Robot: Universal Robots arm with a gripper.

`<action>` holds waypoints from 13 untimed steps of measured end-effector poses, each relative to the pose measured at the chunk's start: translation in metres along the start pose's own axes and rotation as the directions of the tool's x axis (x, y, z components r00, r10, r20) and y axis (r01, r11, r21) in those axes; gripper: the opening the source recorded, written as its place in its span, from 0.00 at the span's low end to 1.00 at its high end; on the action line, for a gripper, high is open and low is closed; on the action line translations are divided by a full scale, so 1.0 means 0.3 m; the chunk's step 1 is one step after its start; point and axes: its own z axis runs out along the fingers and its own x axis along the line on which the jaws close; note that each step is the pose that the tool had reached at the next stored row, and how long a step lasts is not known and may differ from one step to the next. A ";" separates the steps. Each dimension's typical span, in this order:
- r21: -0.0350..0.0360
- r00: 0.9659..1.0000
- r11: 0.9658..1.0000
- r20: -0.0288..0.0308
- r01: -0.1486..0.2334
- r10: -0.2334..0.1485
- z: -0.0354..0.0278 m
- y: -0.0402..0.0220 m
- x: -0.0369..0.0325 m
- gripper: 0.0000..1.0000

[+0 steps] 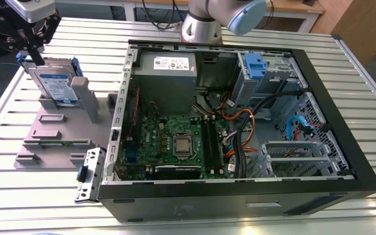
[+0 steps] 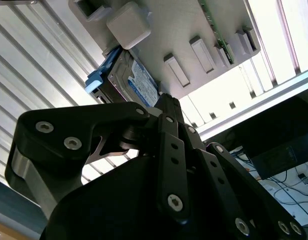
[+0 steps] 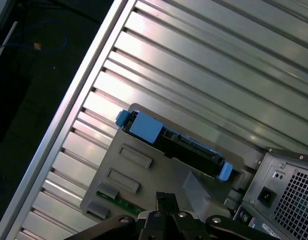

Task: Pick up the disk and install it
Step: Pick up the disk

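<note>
Exterior view's left has the disk (image 1: 56, 87) standing up on end in the grey holder (image 1: 51, 132), beside the open computer case (image 1: 344, 122), and the claw (image 1: 37, 58) hangs right over its top edge; the claw does not grip it

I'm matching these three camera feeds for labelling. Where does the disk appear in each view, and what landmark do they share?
Exterior view: the disk stands upright in the grey holder, at the exterior view's left of the computer case.
Second wrist view: the disk shows its labelled face, against the holder.
First wrist view: the disk is seen edge-on, slotted into the holder.
Shared landmark: the grey holder.
</note>
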 end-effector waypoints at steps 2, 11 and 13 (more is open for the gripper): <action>0.000 1.000 1.000 0.000 0.001 -0.001 0.000 0.000 0.000 0.11; 0.000 1.000 1.000 0.000 0.007 -0.007 0.000 0.000 0.000 0.11; 0.000 1.000 1.000 0.000 0.009 -0.009 0.000 0.000 0.000 0.11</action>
